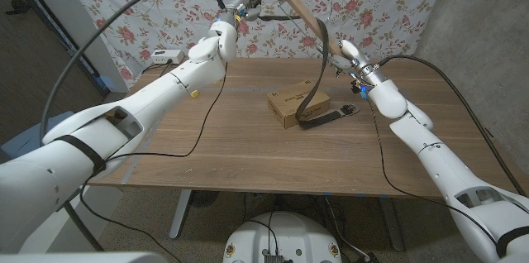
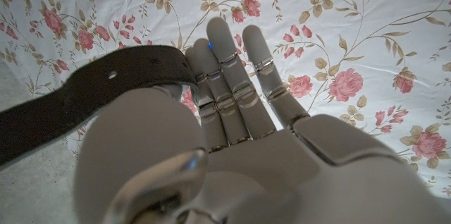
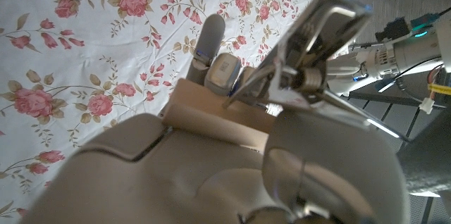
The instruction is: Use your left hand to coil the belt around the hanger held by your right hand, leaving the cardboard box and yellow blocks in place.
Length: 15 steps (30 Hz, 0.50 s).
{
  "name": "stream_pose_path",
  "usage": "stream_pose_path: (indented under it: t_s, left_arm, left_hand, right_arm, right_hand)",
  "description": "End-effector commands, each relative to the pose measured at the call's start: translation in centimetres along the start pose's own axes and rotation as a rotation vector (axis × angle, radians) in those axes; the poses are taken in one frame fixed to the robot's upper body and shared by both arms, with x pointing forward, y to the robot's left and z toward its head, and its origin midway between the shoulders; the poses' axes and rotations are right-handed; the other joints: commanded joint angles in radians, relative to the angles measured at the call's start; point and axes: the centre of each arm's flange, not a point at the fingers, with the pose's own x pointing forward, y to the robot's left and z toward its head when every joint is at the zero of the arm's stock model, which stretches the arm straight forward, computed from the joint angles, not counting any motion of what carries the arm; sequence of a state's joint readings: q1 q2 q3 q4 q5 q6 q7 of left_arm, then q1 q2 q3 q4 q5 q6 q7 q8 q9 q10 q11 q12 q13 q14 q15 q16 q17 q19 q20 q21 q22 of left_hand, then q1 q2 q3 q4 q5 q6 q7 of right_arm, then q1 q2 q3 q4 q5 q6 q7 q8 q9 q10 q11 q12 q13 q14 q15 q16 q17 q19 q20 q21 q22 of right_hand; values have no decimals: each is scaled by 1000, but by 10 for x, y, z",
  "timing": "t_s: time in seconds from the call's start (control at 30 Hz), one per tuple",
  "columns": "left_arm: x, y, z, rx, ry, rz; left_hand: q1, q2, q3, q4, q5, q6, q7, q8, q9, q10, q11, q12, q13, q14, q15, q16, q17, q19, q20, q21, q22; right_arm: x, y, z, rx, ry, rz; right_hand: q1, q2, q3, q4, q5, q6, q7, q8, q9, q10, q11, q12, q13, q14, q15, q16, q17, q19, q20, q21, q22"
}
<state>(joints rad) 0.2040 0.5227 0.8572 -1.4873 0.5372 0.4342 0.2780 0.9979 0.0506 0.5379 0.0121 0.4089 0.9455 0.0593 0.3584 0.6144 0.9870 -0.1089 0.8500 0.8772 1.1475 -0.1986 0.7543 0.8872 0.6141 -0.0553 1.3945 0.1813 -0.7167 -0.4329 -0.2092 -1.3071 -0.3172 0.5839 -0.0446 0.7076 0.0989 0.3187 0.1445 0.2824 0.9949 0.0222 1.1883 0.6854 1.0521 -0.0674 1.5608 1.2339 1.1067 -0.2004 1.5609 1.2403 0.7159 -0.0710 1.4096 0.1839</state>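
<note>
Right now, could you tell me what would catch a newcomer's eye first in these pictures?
A wooden hanger held high over the table's far side by the right robot hand. A dark belt drapes from it onto a cardboard box, its other end gripped aloft by the left robot hand.

Belt and hanger up in the air, box on the table.

I see the wooden hanger tilted above the table; the dark belt hangs from it, its lower end lying beside the cardboard box. A yellow block sits well left.
</note>
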Motion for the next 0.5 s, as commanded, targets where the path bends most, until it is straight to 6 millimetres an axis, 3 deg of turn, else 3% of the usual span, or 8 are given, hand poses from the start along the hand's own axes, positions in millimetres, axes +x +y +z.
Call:
stream_pose_path:
  t_s: [0.03,0.23,0.5]
  left_arm:
    - [-29,-32,-8,50,-11,-136]
    - [-48,-49,-12,51,-13,-218]
    - [-69,-64,-11,31,-24,-311]
  left_hand:
    - [5,-12,36,-25,5,56,40,-2,5,33,-31,-2,6,15,-9,-5,7,-2,-48,7,2]
    - [5,-12,38,-23,5,56,40,-5,10,34,-30,-4,9,14,-10,-8,11,-2,-49,7,2]
    - [6,-15,42,-20,5,59,40,-11,15,38,-33,-12,9,22,-8,-11,18,-2,-48,10,2]
  right_arm:
    - [8,-22,-14,26,44,-182]
    - [7,-31,-21,-102,91,-401]
    - [14,-35,-32,-169,145,-477]
  right_hand:
    - [-71,66,8,1,4,2,5,12,-1,1,4,4,4,4,-10,5,1,-3,-27,9,2]
    - [-70,68,11,0,4,10,5,17,-5,8,-1,6,4,9,-10,6,1,6,-27,14,1]
    - [-66,70,18,-2,2,9,-1,25,-10,7,-7,4,4,14,-10,6,2,4,-31,18,1]
